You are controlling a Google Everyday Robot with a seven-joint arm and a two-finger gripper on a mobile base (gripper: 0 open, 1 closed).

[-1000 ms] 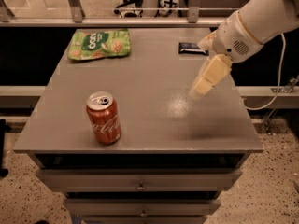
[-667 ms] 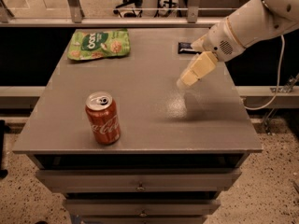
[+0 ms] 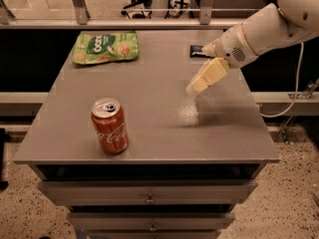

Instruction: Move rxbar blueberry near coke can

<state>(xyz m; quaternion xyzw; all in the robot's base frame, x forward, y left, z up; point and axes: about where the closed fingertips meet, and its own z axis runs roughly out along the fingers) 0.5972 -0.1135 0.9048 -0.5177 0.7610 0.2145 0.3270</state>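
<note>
The coke can [image 3: 109,127] is red with white script and a silver top. It stands upright on the grey table [image 3: 149,93], at the front left. The rxbar blueberry [image 3: 196,50] is a small dark flat wrapper at the far right of the table, partly hidden behind my arm. My gripper [image 3: 195,87] hangs above the table's right half, just in front of the bar and to its left. It is far to the right of the can and holds nothing that I can see.
A green chip bag [image 3: 105,46] lies flat at the table's far left. A railing [image 3: 149,9] runs behind the table. Drawers [image 3: 149,198] sit below the front edge. A cable [image 3: 299,83] hangs at the right.
My gripper and arm have moved left and towards the far edge, closer to the bar. The can, the bar and the bag have not moved.
</note>
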